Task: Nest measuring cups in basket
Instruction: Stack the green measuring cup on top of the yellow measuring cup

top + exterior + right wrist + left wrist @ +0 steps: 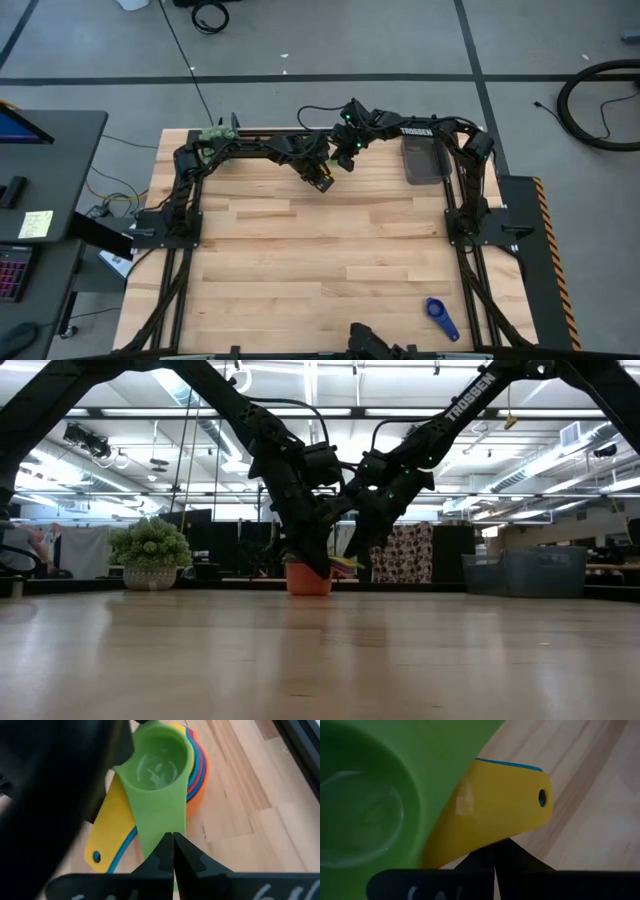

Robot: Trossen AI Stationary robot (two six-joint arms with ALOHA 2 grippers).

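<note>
Near the back edge of the pale, plank-jointed wooden table (300, 260), both dark arms lean in over one small cluster. A stack of smooth, glossy plastic measuring cups (187, 767) sits on the wood there: round bowls nested one in another, with an orange rim outermost, then red and blue edges, yellow, and a green cup (157, 765) on top. Its shallow bowl catches the light, and its flat handle runs straight back to the right gripper (172, 842). That gripper's two black fingers are pressed together on the end of the green handle. A yellow handle (505, 802) fans out to one side, flat with rounded corners and a small hole near its tip, a thin blue edge showing under it. The left gripper (495, 852) has its fingers drawn together at the edge of that yellow handle; it looks pinched on it, though the contact is partly hidden by the fingers themselves.

From table height the stack reads as a squat orange tub under the two wrists, with a sliver of yellow sticking out sideways.

Off toward the right rear corner stands the basket (425, 160), a dark grey rectangular bin with faintly see-through walls, well apart from the stack. One dark blue cup (440, 315) lies alone near the front right, handle angled away.

A fuzzy green plant ball (150, 545) in a light pot sits at the far left.
</note>
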